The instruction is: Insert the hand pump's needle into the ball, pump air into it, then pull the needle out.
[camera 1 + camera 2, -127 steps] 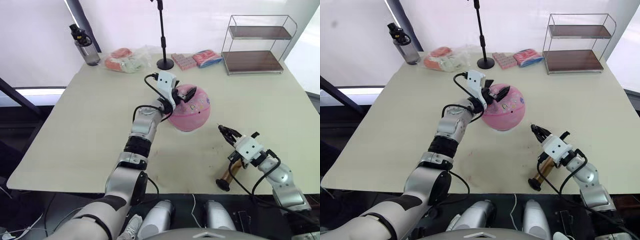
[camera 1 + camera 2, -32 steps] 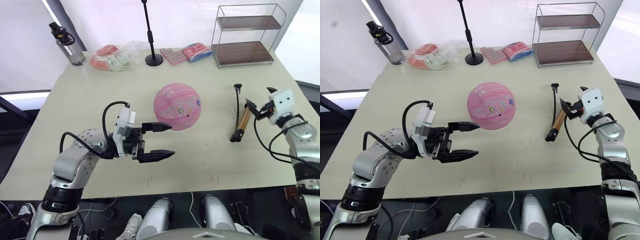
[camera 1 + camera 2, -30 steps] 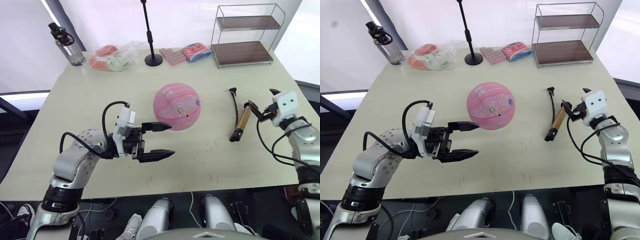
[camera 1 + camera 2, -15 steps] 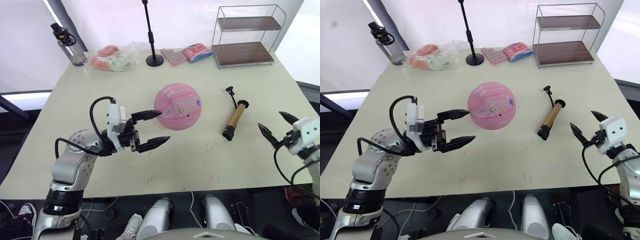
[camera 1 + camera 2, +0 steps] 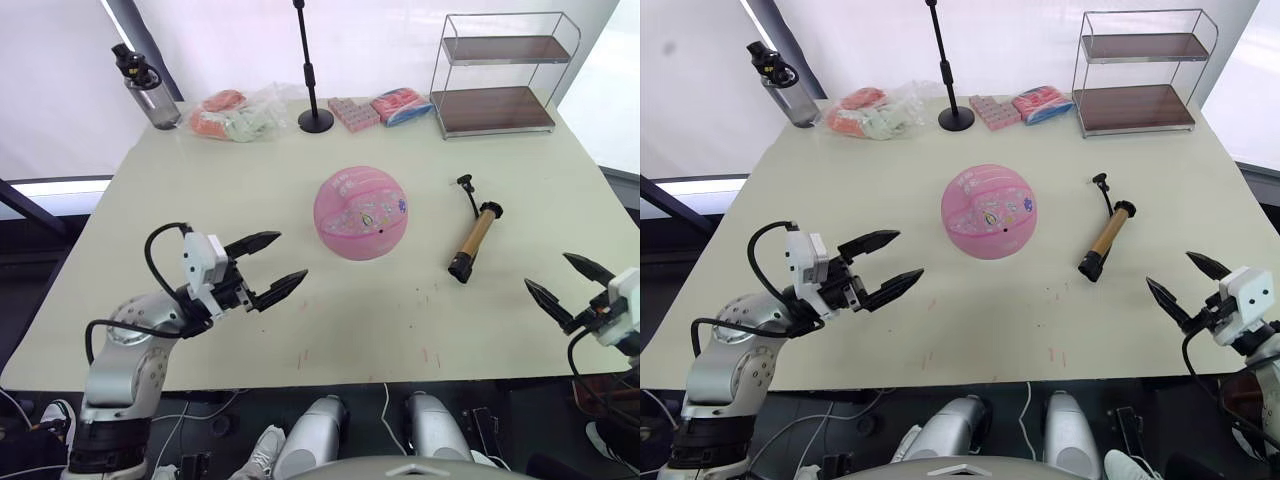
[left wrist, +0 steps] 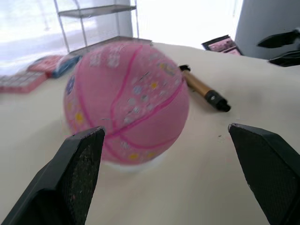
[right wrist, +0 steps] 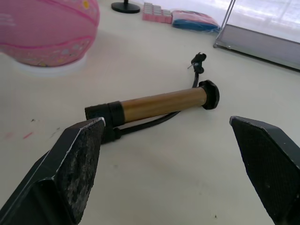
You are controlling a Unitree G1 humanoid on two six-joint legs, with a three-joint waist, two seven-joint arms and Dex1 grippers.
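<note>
A: Near edge first. Left gripper (image 5: 268, 266), two black fingers spread wide, empty, hovering over the near-left part of the beige tabletop (image 5: 200, 200), pointing toward the ball.

B: Right gripper (image 5: 566, 282)?

A: Near-right corner, black fingers also parted, nothing between them, well apart from the pump.

B: Task items?

A: Pink rubber ball with small cartoon prints (image 5: 361, 213) sits mid-table, nothing touching it. Bronze-gold metal hand pump with black end caps (image 5: 474, 242) lies flat to the right of the ball, near but apart, one black cap toward the near edge. Its thin black hose (image 5: 466, 194) runs to the far side, ending in a black fitting; needle too small to make out.

B: Far side?

A: Black stand pole on a round base (image 5: 313, 110) far centre, pink packets (image 5: 355, 113) and a blue-pink pack (image 5: 403, 105) just right of it, a two-tier wire shelf with wooden boards (image 5: 500, 75) far right. Clear bag of orange and green items (image 5: 232, 113) far left, dark-capped water bottle (image 5: 145, 88) at the far-left corner.
</note>
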